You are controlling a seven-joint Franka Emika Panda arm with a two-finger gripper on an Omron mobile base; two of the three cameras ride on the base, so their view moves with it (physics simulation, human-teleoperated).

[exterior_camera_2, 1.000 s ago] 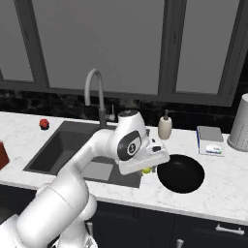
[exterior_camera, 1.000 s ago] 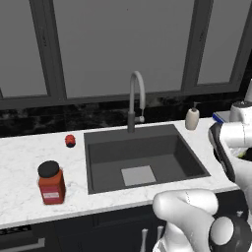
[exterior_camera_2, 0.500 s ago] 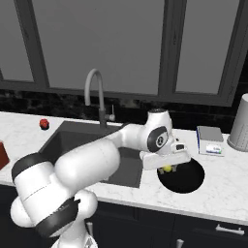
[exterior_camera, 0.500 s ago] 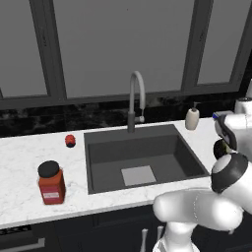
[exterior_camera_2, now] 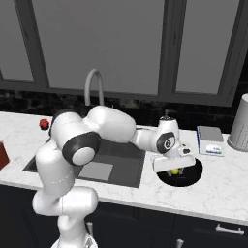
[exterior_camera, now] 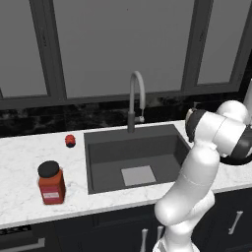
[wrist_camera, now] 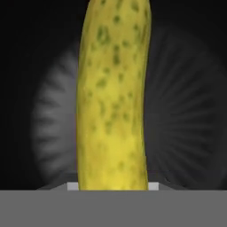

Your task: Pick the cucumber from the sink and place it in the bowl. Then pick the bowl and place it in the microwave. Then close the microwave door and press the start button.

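Arm has swung right from sink [exterior_camera: 135,160], gripper [exterior_camera_2: 175,170] clamped on cucumber [wrist_camera: 113,95], now over bowl [exterior_camera_2: 186,177] nr counter's front edge — release next, prob.

No legible text, brand, number or sign. Pale label on red jar [exterior_camera: 51,183] too blurred to read; small box [exterior_camera_2: 209,144] beside canister likewise unreadable

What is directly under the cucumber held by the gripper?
The black bowl on the counter lies beneath the cucumber; the gripper and cucumber cover part of its inside.
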